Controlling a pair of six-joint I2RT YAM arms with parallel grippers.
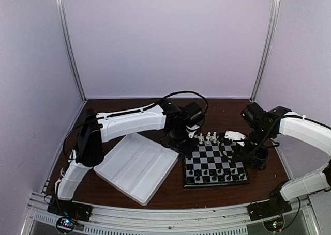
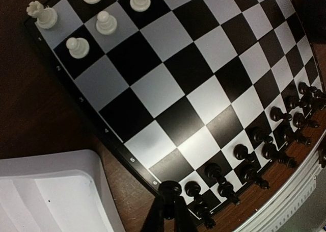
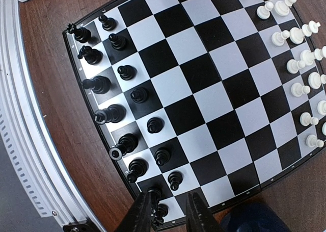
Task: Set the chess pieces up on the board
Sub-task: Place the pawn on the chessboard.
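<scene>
Black-fingered, the right pincer (image 3: 169, 197) stands partly open around a black chessman (image 3: 161, 209) at the near right corner of the board (image 3: 204, 104), not clamping it. The left pincer (image 2: 169, 201) has a black chessman between its fingers above the near left corner. Black chessmen (image 3: 127, 71) line the near edge, white chessmen (image 3: 300, 89) the far.

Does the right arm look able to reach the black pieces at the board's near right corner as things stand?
Probably yes. The right hand is open right by those black pieces, with nothing between, and the left hand is over at the left side of the board.
</scene>
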